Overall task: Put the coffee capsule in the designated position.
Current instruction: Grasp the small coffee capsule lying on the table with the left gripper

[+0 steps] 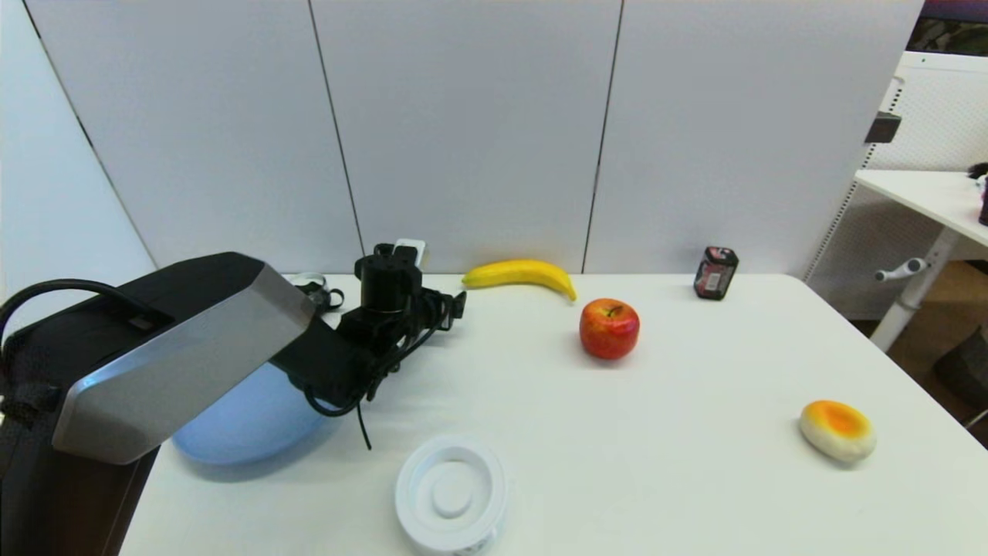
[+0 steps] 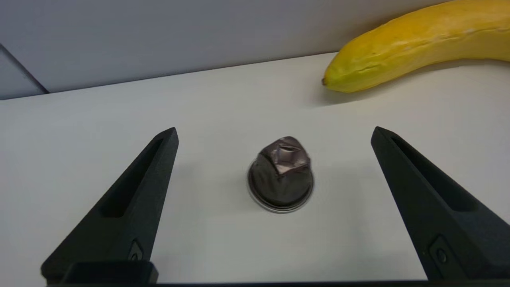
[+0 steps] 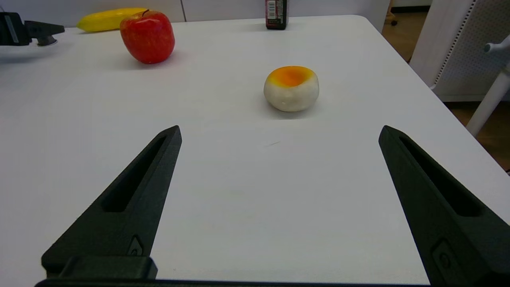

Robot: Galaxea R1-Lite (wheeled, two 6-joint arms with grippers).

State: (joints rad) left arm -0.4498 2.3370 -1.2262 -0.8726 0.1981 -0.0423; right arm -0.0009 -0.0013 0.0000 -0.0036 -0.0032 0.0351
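While my left claw (image 2: 275,135) is hanging wide open, the coffee capsule (image 2: 281,179) is sitting rim-down right between its fingers, near the banana (image 2: 414,44).

My right claw (image 3: 279,133) is waiting open, far off.

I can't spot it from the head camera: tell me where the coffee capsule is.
The coffee capsule shows in the left wrist view, on the table between the open left gripper fingers, untouched, near the banana tip.

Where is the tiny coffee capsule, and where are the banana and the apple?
coffee capsule (image 2: 281,179), left wrist view, on its dark sloping side.
banana (image 1: 519,274), head view, on the middle of its yellow curve.
apple (image 1: 609,330), head view, on its red front.
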